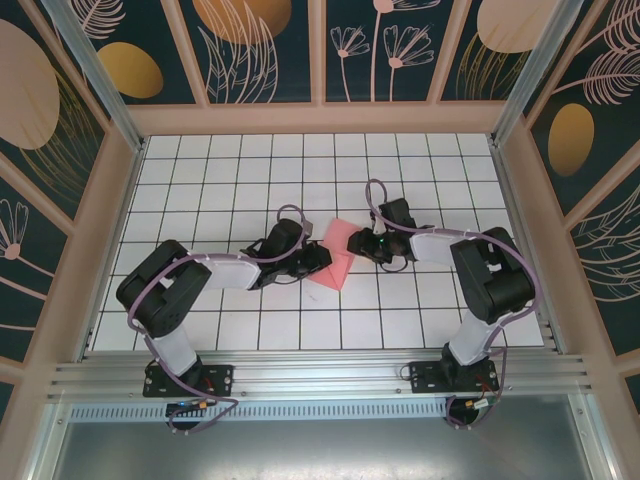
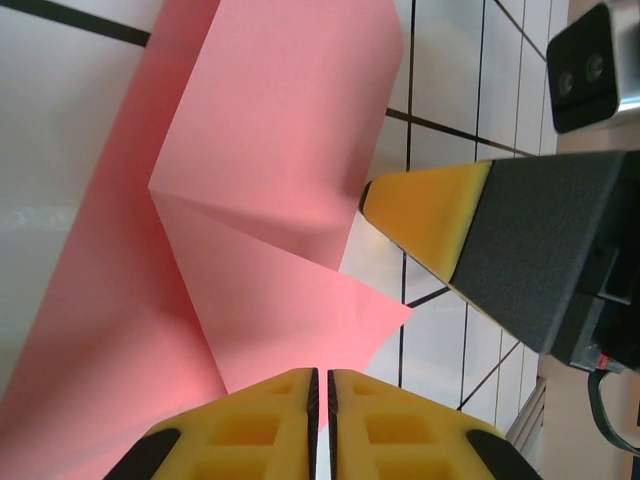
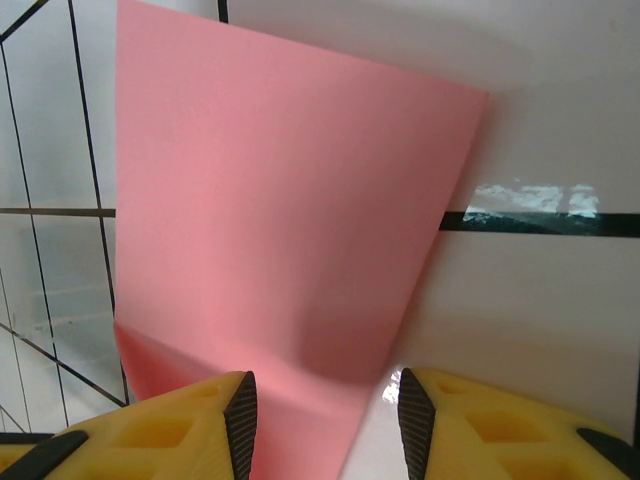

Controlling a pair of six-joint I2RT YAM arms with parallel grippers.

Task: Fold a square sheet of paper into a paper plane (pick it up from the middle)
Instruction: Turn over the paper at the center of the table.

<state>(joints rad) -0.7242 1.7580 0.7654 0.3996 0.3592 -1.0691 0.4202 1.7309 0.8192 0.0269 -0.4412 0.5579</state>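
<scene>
The square sheet of paper (image 1: 338, 252) is salmon pink and lies creased near the table's middle, between both arms. In the left wrist view the paper (image 2: 280, 130) has folded flaps meeting at a crease. My left gripper (image 2: 321, 375) (image 1: 322, 258) is at the paper's left edge. Its jaws are nearly together, with a hairline gap over the paper's corner. I cannot tell whether paper is pinched. My right gripper (image 3: 322, 395) (image 1: 362, 245) is open at the paper's right side. Its jaws straddle the edge of a raised pink flap (image 3: 280, 200). One right fingertip (image 2: 430, 215) sits beside the paper.
The table (image 1: 200, 200) is white with a black grid. Wooden frame walls (image 1: 320, 118) with patterned panels enclose it on three sides. An aluminium rail (image 1: 320, 372) runs along the near edge, where both arm bases are bolted.
</scene>
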